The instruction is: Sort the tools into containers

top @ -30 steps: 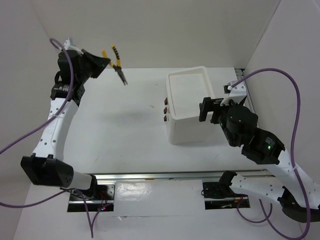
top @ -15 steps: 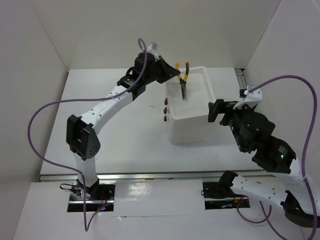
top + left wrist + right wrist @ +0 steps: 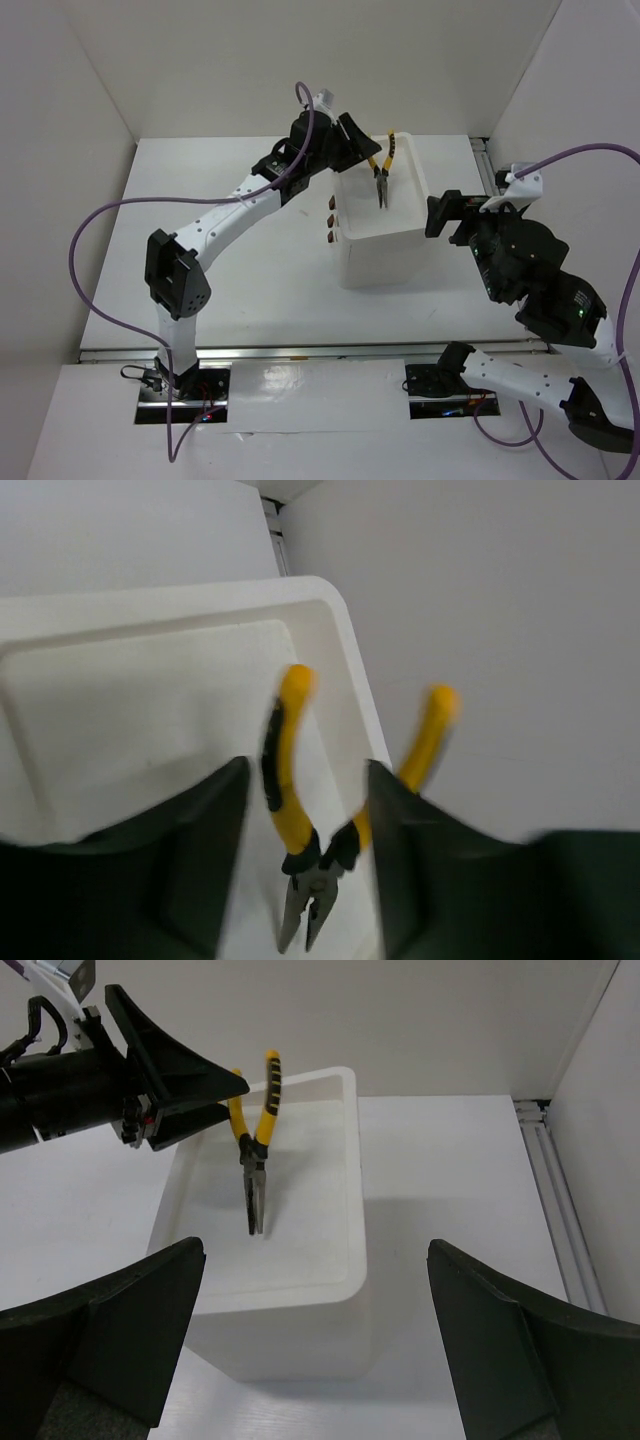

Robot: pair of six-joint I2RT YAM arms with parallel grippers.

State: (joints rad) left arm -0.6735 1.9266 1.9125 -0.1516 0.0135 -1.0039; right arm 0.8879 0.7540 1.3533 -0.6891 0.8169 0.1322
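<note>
overall: two white robot arms work at a white table [image 3: 230, 280], and a white box unit [image 3: 385, 262] stands on it between the two pincers.
left pincer [image 3: 306, 780]: reached out above the box, with its two dark fingers standing apart. its own wrist view shows a gap on either side of the yellow handle that sits between them.
yellow-handled pliers [image 3: 251, 1155]: upright with the nose pointing down and the handles spread in a v. they sit right at the left pincer's fingertips, one handle between the fingers and the other out past one finger. the handles look blurred in the wrist view, and whether a finger touches them cannot be told.
top tray [image 3: 300, 1230]: the shallow open top of the box, directly below the left pincer's tips. the pliers' nose hangs over its white floor, and whether the nose touches cannot be told.
drawer handles [image 3: 331, 217]: three small dark reddish-brown ones, stacked on the box face that lies below the left pincer, on its arm's side.
right pincer [image 3: 315, 1250]: fingers spread wide, facing the box from the side opposite the left pincer. the tray and the pliers lie ahead of it, framed between its fingers and apart from them.
</note>
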